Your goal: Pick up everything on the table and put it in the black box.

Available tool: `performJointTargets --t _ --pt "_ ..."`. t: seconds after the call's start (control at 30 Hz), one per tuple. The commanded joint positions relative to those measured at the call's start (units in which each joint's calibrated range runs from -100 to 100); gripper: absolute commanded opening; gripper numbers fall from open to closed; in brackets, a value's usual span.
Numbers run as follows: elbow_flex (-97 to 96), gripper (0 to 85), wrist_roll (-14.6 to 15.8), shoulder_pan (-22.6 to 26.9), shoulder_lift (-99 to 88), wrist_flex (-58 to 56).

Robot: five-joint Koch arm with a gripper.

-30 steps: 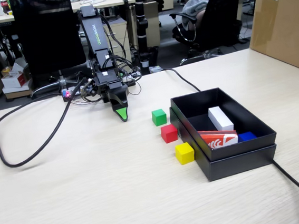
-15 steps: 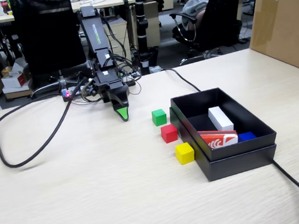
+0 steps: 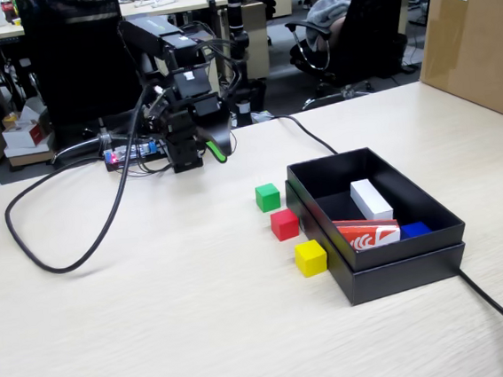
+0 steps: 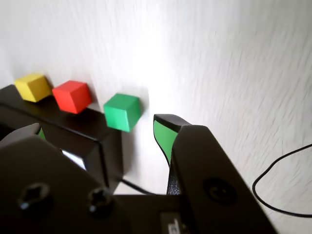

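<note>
Here the gripper (image 3: 216,149) hangs in the air above the wooden table (image 3: 157,322), back near the arm's base and well apart from the cubes, holding nothing. In the wrist view its two green-lined jaws (image 4: 97,130) stand wide apart, with the green cube seen in the gap between them farther off. The green cube (image 3: 267,197), the red cube (image 3: 284,224) and the yellow cube (image 3: 311,258) sit in a row on the table along the left side of the black box (image 3: 402,268) in the fixed view, each just beside its wall; whether they touch it cannot be told. Inside the box lie a long white block (image 3: 371,199), a red-and-white packet (image 3: 367,233) and something small and blue (image 3: 415,229). A black cable (image 3: 62,260) loops across the table left of the arm.
</note>
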Motion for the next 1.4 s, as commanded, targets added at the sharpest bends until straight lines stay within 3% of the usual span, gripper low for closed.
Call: performJointTargets --t 0.0,0.23,0.5,1.13,1.37 --pt "6.93 44.9 0.83 1.61 4.45 -0.27" --pt "16.27 46.5 1.51 3.57 29.70 2.07" --pt "15.90 46.7 1.56 3.52 43.58 6.82" --pt "17.81 46.0 2.10 4.74 61.25 13.04" --pt "16.81 39.6 2.25 4.98 64.00 13.04"
